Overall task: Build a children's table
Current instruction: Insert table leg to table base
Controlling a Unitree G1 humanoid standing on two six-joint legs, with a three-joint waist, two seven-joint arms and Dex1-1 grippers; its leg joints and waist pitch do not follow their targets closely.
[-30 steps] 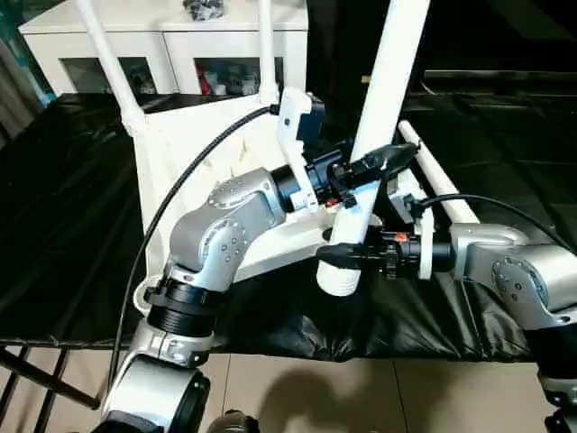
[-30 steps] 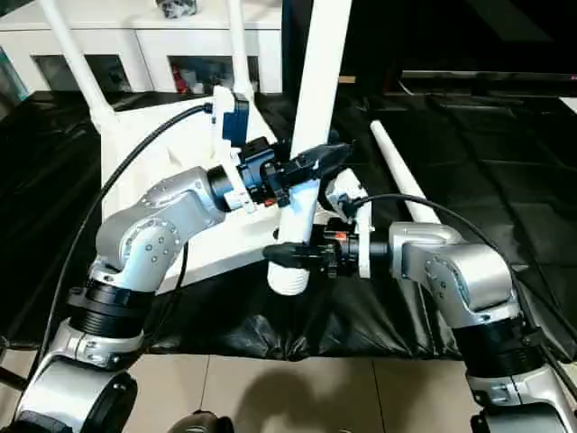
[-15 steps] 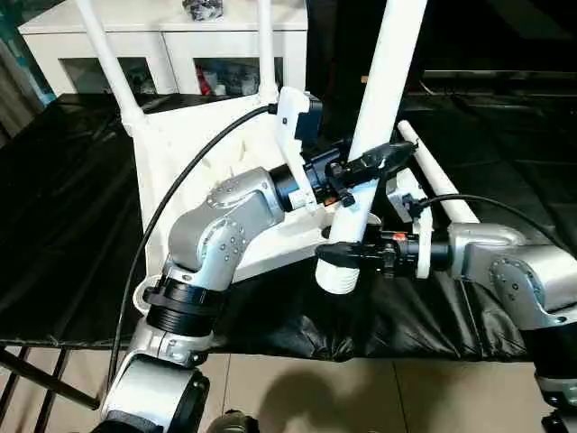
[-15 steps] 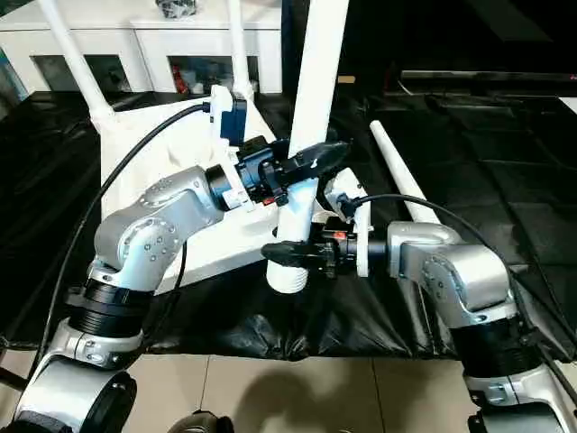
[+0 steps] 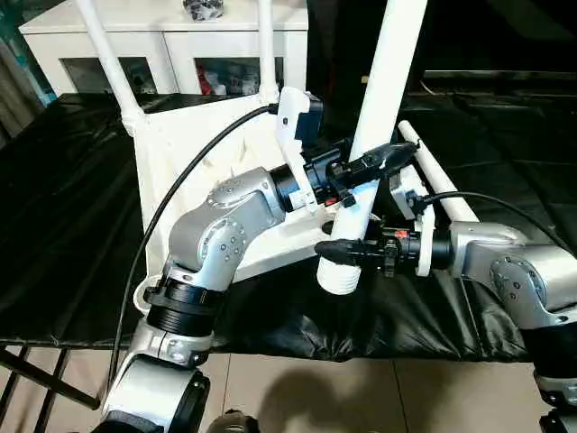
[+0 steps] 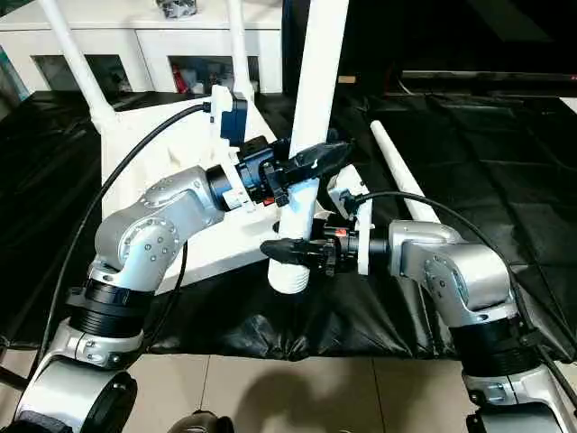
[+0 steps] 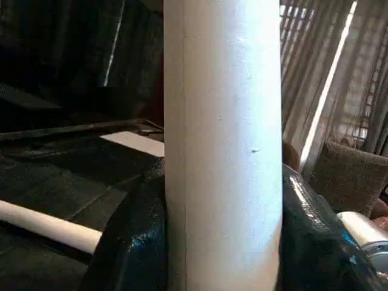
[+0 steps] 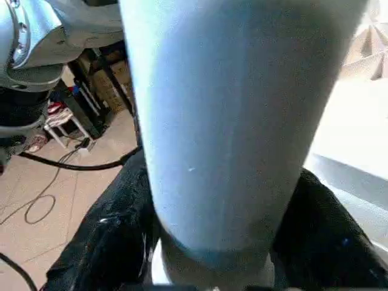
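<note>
— Where's the leg they're working on?

— The long white tapered plastic tube leg (image 5: pixel 383 108) is standing nearly upright, between the two arms, leaning a little. Its thick lower end hangs just over the near right corner of the white plastic rectangular table panel (image 5: pixel 180 149), which lies upside down on the black sheet (image 5: pixel 63 225).

— And who's got hold of it?

— The left tool (image 5: pixel 368 167) is clamped round the leg partway up; you can see its black fingers (image 7: pixel 127 242) pressed to either side of the tube. The right tool (image 5: pixel 347 253) sits lower, near the thick end, with its black fingers (image 8: pixel 109 254) on both sides of the leg too. Whether that one is squeezing or just cradling it, I can't tell from here.

— Any other legs about?

— Three. A white tube leg (image 5: pixel 108 63) stands in the far left corner socket, slanting away, and another white tube leg (image 5: pixel 265 45) stands at the far right corner. A fourth white tube (image 5: pixel 437 185) lies flat on the black sheet, just to the right of the panel, behind the right arm.

— What's behind it all?

— A white cabinet with glass doors (image 5: pixel 171 45), with small things inside it.
</note>
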